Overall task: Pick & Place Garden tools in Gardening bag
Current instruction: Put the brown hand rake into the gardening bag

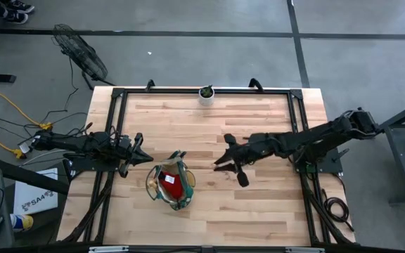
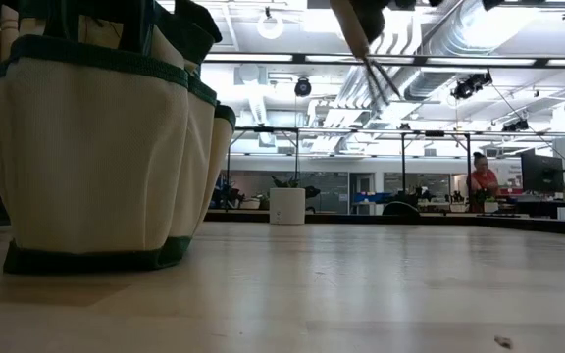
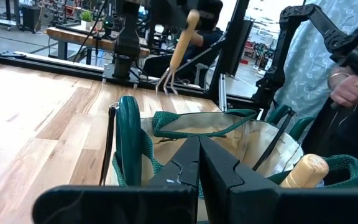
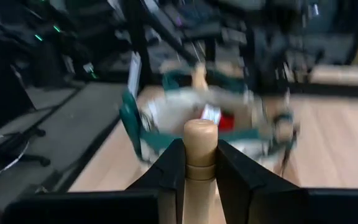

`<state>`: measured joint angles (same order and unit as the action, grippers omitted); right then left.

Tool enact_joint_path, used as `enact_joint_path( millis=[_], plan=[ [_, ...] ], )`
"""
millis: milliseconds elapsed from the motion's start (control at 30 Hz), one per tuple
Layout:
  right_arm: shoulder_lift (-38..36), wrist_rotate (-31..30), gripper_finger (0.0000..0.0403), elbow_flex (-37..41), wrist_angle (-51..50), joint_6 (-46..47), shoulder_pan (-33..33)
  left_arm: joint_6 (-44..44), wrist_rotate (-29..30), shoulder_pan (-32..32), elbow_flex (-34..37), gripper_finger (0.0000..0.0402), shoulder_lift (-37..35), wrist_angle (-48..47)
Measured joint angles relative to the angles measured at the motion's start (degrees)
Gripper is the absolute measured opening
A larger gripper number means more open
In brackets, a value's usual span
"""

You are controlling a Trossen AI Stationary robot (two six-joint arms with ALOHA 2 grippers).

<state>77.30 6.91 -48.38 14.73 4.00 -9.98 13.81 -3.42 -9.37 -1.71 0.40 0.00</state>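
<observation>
2 grippers flank the gardening bag [image 1: 170,185], which stands on the wooden table [image 1: 259,211] near its front-left. Right gripper [image 4: 201,163] is above the table, right of the bag, fingers clamped on the wooden handle of a hand fork [image 3: 178,53], tines apparently angled down. Left gripper [image 3: 199,163] sits just left of the bag, fingers pressed together, holding nothing.
</observation>
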Motion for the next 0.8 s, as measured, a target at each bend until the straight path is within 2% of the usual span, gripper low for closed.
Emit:
enact_joint_path(
  millis=[200, 367, 533, 800],
  plan=[
    [0.44, 5.19, 0.0054, 0.00, 9.33, -5.59, 1.16, 0.01, 0.00, 0.00, -0.01, 0.0000, 0.00, -0.01],
    [3.35, 6.69, 0.0054, -0.04, 17.85, -5.18, 1.14, 0.01, -0.01, 0.00, 0.01, 0.0000, 0.00, 0.02],
    [6.89, 3.33, 0.0054, -0.04, 24.22, -2.57, 1.12, 0.00, 0.00, 0.00, 0.01, 0.0000, -0.02, 0.01],
    [12.80, 1.56, 0.0054, -0.04, 32.44, -1.65, 0.97, 0.01, 0.00, 0.00, 0.01, 0.0000, -0.02, -0.01]
  ],
)
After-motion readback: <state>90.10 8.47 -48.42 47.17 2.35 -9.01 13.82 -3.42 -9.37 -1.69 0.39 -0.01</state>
